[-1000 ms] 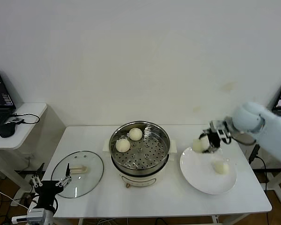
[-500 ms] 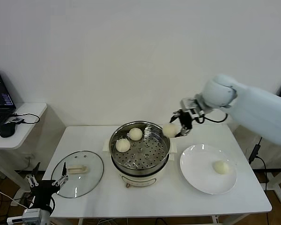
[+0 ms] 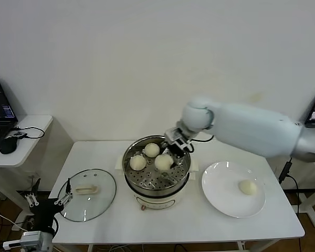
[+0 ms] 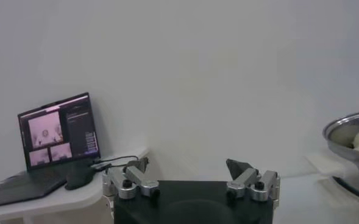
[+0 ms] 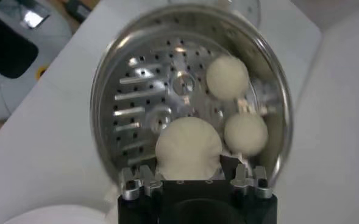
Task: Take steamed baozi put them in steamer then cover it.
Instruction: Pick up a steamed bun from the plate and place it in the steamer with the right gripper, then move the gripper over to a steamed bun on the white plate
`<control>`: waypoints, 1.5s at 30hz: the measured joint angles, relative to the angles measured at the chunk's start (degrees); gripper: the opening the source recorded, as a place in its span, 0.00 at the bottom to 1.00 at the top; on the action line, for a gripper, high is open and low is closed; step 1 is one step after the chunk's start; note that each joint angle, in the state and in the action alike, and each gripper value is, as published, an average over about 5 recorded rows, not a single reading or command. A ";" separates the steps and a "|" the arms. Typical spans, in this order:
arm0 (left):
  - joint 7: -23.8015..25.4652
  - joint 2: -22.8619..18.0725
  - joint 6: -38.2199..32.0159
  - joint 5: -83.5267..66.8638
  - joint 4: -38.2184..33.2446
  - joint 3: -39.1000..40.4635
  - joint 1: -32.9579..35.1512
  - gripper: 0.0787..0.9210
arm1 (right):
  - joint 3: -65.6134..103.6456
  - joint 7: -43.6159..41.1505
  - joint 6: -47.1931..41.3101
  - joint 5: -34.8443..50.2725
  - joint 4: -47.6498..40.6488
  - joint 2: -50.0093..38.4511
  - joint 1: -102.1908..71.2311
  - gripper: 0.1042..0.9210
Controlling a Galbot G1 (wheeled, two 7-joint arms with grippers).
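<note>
The head camera looks forward and down from high up, taking in the whole bench (image 3: 94, 157) and the wall behind. The right wrist camera hangs close above the steamer (image 5: 188, 97), facing straight down. The left wrist camera sits low off the bench's left corner, facing level; all share the steamer.

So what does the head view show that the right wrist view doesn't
Only the head view shows the whole glass cover lying on the table, the whole white plate holding one baozi, and the left claw parked low at the table's front-left corner. Only the right wrist view shows the held baozi close up, between the claw's fingers. Both show the steamer, the right claw over it, and two baozi on its tray.
</note>
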 measured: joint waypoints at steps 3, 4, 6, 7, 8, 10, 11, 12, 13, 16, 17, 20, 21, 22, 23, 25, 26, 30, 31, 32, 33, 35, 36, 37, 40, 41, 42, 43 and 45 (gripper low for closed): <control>-0.03 -0.04 -0.02 -0.10 0.23 -0.05 -0.28 0.88 | -0.86 0.34 2.45 -1.47 -1.34 2.44 -0.43 0.69; -0.03 -0.08 -0.03 -0.11 0.31 -0.02 -0.38 0.88 | -1.07 0.44 3.23 -1.96 -1.76 3.18 -0.62 0.69; -0.04 -0.12 -0.05 -0.12 0.50 0.08 -0.54 0.88 | -1.46 0.60 4.66 -2.86 -2.41 4.45 -1.01 0.69; -0.04 -0.13 -0.06 -0.12 0.61 0.14 -0.63 0.88 | -1.65 0.64 5.32 -3.27 -2.65 4.98 -1.20 0.69; -0.04 -0.13 -0.06 -0.13 0.72 0.18 -0.71 0.88 | -1.84 0.66 5.94 -3.67 -2.85 5.44 -1.39 0.69; -0.05 -0.11 -0.07 -0.14 0.91 0.24 -0.88 0.88 | -2.24 0.67 7.05 -4.44 -3.21 6.13 -1.73 0.69; -0.05 -0.10 -0.07 -0.15 1.00 0.26 -0.97 0.88 | -2.42 0.67 7.58 -4.82 -3.41 6.39 -1.90 0.69; -0.05 -0.09 -0.08 -0.15 1.07 0.28 -1.05 0.88 | -2.56 0.65 8.06 -5.20 -3.63 6.60 -2.08 0.69; -0.05 -0.08 -0.08 -0.16 1.15 0.31 -1.12 0.88 | -2.68 0.63 8.52 -5.57 -3.84 6.77 -2.25 0.69; -0.05 -0.10 -0.08 -0.16 1.39 0.48 -1.31 0.88 | -2.85 0.54 9.74 -6.61 -4.25 7.12 -2.70 0.70; -0.05 -0.10 -0.08 -0.16 1.46 0.54 -1.36 0.88 | -2.87 0.56 10.09 -6.89 -4.30 7.18 -2.78 0.71; -0.05 -0.06 -0.07 -0.14 1.59 0.67 -1.53 0.88 | -2.87 0.72 10.89 -7.36 -4.25 7.19 -2.83 0.76; -0.05 -0.02 -0.07 -0.13 1.61 0.68 -1.59 0.88 | -2.82 0.77 11.07 -7.41 -4.22 7.12 -2.79 0.80; -0.05 0.03 -0.06 -0.14 1.63 0.67 -1.66 0.88 | -2.73 0.78 11.18 -7.41 -4.16 7.01 -2.71 0.82; -0.05 0.09 -0.05 -0.15 1.65 0.66 -1.71 0.88 | -2.58 0.74 11.26 -7.39 -4.09 6.84 -2.59 0.84; -0.03 0.18 -0.02 -0.20 1.68 0.65 -1.80 0.88 | -2.11 0.52 11.28 -7.22 -3.87 6.35 -2.25 0.87; -0.03 0.21 -0.01 -0.25 1.69 0.64 -1.82 0.88 | -1.81 0.33 11.21 -7.08 -3.72 6.01 -2.02 0.87; 0.00 0.37 0.02 -0.47 1.72 0.66 -1.85 0.88 | -0.40 -0.90 10.31 -6.31 -3.00 4.04 -0.88 0.88; 0.01 0.45 0.02 -0.52 1.73 0.66 -1.85 0.88 | 0.02 -1.28 9.85 -6.06 -2.78 3.38 -0.56 0.88; 0.01 0.54 0.02 -0.57 1.75 0.67 -1.86 0.88 | 0.48 -1.66 9.26 -5.78 -2.53 2.63 -0.21 0.88; 0.02 0.64 0.03 -0.61 1.77 0.67 -1.89 0.88 | 0.96 -2.00 8.57 -5.50 -2.29 1.83 0.12 0.88; 0.04 0.84 0.05 -0.68 1.78 0.68 -1.97 0.88 | 1.97 -2.51 6.80 -4.89 -1.70 0.04 0.69 0.88; 0.05 0.94 0.07 -0.70 1.78 0.68 -2.01 0.88 | 2.48 -2.68 5.73 -4.58 -1.37 -0.94 0.91 0.88; 0.06 1.04 0.10 -0.71 1.77 0.69 -2.05 0.88 | 2.96 -2.79 4.59 -4.29 -1.00 -1.95 1.08 0.88; 0.10 1.33 0.15 -0.78 1.74 0.74 -2.09 0.88 | 4.38 -2.99 0.90 -3.69 0.31 -5.30 1.32 0.88; 0.11 1.42 0.17 -0.80 1.74 0.77 -2.10 0.88 | 4.84 -3.09 -0.23 -3.62 0.82 -6.55 1.31 0.88; 0.12 1.49 0.19 -0.82 1.74 0.82 -2.11 0.88 | 5.31 -3.22 -1.26 -3.64 1.32 -7.85 1.25 0.88; 0.13 1.57 0.20 -0.83 1.74 0.88 -2.12 0.88 | 5.77 -3.34 -2.15 -3.74 1.84 -9.19 1.12 0.88; 0.14 1.73 0.22 -0.83 1.81 1.07 -2.16 0.88 | 6.68 -3.66 -3.61 -4.15 2.86 -12.08 0.61 0.88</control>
